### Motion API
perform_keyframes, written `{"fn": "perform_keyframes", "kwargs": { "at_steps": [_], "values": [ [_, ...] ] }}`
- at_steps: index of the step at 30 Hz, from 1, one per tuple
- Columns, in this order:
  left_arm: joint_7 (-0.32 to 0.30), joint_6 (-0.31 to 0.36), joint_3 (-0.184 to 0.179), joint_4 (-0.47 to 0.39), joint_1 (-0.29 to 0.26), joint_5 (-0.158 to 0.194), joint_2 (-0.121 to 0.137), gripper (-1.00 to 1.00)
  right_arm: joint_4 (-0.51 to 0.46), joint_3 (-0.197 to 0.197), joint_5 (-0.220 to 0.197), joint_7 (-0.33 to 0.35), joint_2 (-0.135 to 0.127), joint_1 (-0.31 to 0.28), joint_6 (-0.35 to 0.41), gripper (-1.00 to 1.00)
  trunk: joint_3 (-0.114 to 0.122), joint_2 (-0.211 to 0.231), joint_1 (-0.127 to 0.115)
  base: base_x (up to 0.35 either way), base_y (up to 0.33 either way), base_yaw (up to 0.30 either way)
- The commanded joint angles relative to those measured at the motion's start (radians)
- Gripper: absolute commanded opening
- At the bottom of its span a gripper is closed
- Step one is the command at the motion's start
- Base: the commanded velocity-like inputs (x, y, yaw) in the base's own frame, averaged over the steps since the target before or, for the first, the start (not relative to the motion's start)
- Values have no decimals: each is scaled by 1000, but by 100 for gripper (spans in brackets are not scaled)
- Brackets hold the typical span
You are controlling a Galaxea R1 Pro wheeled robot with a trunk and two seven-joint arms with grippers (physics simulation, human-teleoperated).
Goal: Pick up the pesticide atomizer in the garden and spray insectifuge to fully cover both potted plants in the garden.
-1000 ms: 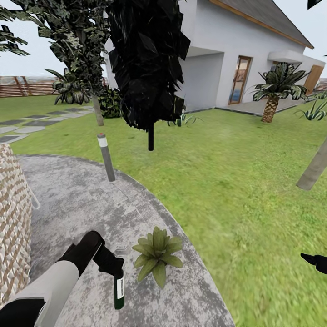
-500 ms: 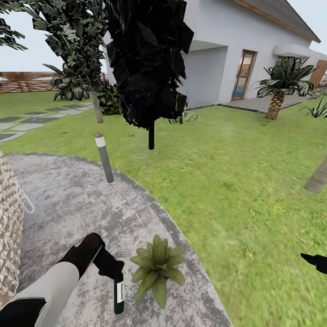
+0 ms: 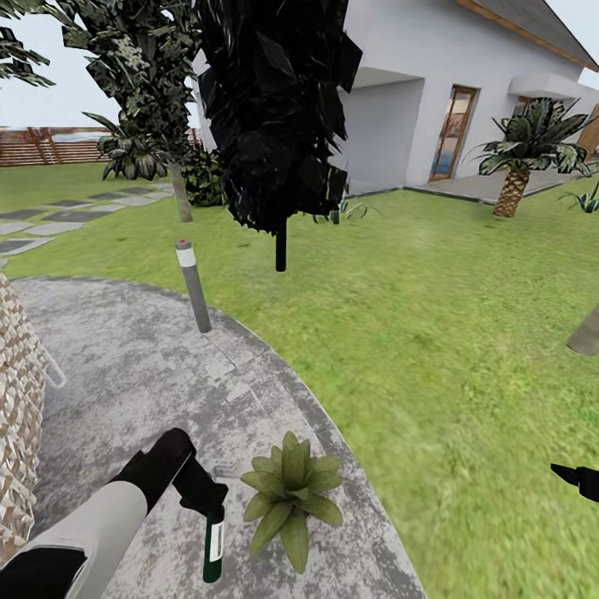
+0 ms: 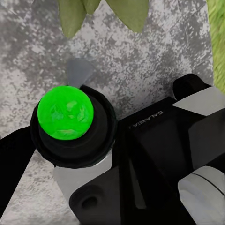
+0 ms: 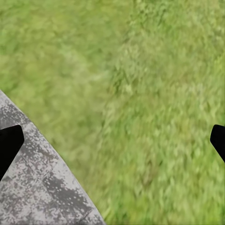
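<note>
Left gripper (image 3: pixel 208 502) shut tight on spray bottle (image 3: pixel 214 545), just beside potted plant (image 3: pixel 289 492). Right gripper (image 5: pixel 112 140) wide open, holding nothing.

you're looking over a round mottled grey patio (image 3: pixel 125 366) at near left, edged by a bright green lawn (image 3: pixel 433 333) that runs right and far. a grey bollard lamp (image 3: pixel 194 287) with a red top stands at the patio's far rim, a dark-leaved tree (image 3: pixel 270 116) just beyond it, and grey stepping slabs (image 3: pixel 58 216) lead far left toward a wooden fence (image 3: pixel 50 146). far right sits a white house (image 3: pixel 399 108) with a glazed door (image 3: pixel 453 133) and a palm (image 3: pixel 524 154) beside it, under a pale sky; a woven wicker surface (image 3: pixel 17 416) fills the near left edge.
</note>
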Motion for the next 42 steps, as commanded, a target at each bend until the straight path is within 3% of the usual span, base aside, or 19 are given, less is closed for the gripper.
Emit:
{"fn": "perform_keyframes", "kwargs": {
  "at_steps": [1,8,23,32,41,42],
  "values": [
    [-9,2,-8,-2,0,-7,1,-100,-1,-2,10,10,0,-1,2,100,-2,0,0,15,0,1],
    [-9,2,-13,-2,0,-6,-1,-100,-1,-2,9,10,0,-1,2,100,-6,0,0,186,0,-7],
    [-8,1,-16,-2,5,-8,5,-100,0,-2,10,10,0,-1,2,100,-23,0,0,7,0,-166],
    [-8,1,-16,-3,6,-8,5,-100,-1,-1,10,10,0,-1,2,100,-25,0,0,0,0,-30],
    [-8,1,-16,-3,5,-8,5,-100,-1,-2,10,10,0,-1,2,100,-59,-63,34,0,0,0],
    [-8,1,-16,51,6,-41,5,-100,-1,0,10,10,0,-1,2,100,-64,-70,38,0,0,0]
  ]
}}
